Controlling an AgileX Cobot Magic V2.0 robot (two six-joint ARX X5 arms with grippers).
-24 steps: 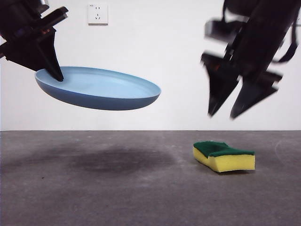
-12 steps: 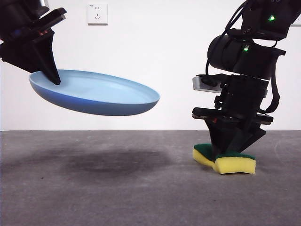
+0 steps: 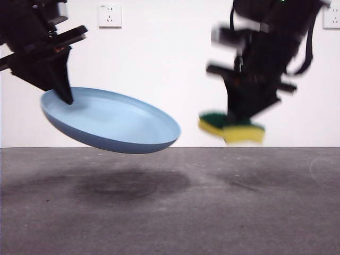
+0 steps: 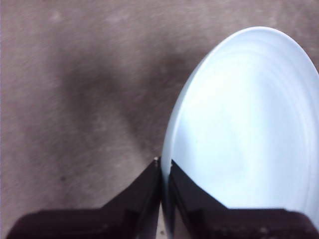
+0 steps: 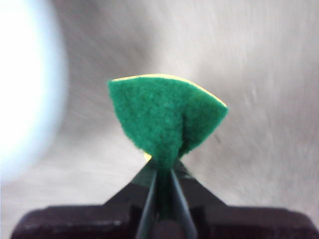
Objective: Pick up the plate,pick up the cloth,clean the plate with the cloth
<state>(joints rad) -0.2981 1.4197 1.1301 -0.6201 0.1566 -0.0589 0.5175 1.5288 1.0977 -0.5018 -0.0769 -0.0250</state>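
The wide, shallow light-blue plastic plate (image 3: 114, 121) hangs tilted above the grey table (image 3: 170, 212), its rim pinched by the left gripper (image 3: 66, 98), while the right gripper (image 3: 241, 119) squeezes the yellow, green-topped sponge (image 3: 231, 129) aloft just below its jaws.

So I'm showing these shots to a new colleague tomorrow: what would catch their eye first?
Probably the light-blue plate hanging tilted in mid-air above the grey table, pinched at its rim by the left gripper. Next, the yellow-and-green sponge, also off the table, squeezed in the right gripper to one side of the plate, with a clear gap between them.
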